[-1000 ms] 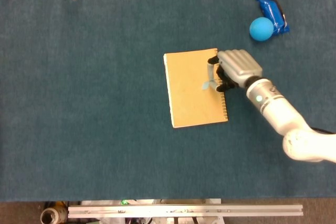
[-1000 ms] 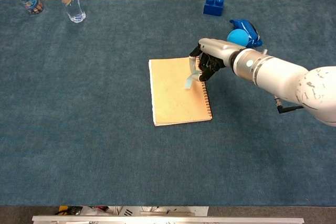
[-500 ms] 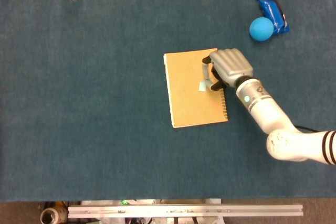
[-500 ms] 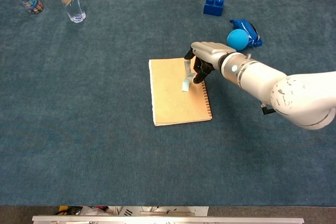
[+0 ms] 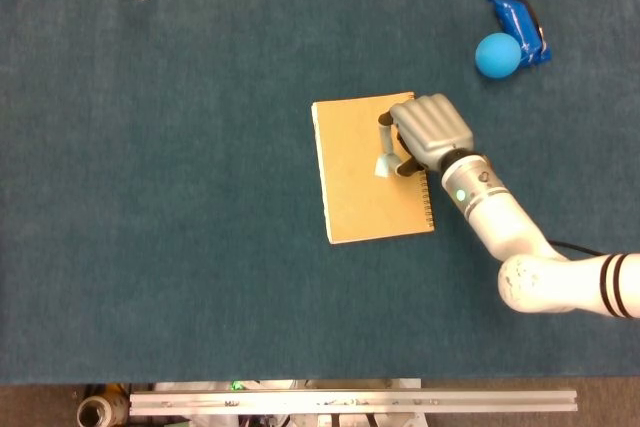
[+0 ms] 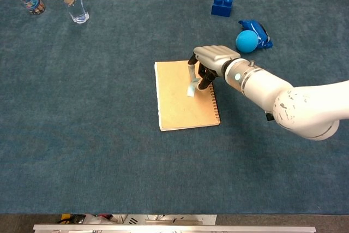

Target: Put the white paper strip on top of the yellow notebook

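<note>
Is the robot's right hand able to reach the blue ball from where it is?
Probably yes. The right hand sits over the yellow notebook, and only bare table lies between it and the blue ball. But it holds the white paper strip, so it would have to let go first.

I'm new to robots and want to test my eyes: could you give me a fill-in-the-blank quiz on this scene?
1. The right hand holds a white paper strip over the ____ notebook.
2. The ball is ____ in colour.
3. The toy brick lies at the table's ____ edge in the chest view.

Missing words: yellow; blue; far
</note>
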Robot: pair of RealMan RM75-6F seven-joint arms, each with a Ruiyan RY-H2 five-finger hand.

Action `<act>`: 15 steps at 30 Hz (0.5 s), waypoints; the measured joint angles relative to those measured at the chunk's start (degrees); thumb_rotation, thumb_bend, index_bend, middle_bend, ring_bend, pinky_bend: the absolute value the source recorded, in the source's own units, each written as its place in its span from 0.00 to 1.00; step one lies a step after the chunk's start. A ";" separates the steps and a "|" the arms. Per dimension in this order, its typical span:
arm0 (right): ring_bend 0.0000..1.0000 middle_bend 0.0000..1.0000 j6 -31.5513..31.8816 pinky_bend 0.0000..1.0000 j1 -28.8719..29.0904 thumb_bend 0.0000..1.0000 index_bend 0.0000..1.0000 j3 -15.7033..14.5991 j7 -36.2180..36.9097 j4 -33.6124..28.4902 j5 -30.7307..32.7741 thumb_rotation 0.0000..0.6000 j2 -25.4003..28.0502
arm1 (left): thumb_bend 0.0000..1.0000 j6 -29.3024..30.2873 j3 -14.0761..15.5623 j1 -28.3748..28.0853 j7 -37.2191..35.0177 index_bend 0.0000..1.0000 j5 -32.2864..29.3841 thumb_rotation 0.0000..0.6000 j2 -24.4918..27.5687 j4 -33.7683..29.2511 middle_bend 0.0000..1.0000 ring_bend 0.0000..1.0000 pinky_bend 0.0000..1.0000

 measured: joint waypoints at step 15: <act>1.00 0.94 1.37 1.00 -1.27 0.27 0.60 -0.45 0.19 0.47 -4.15 1.00 -0.65 | 0.26 0.05 0.00 0.01 -0.36 0.18 0.26 1.00 -0.25 0.42 0.31 0.28 0.23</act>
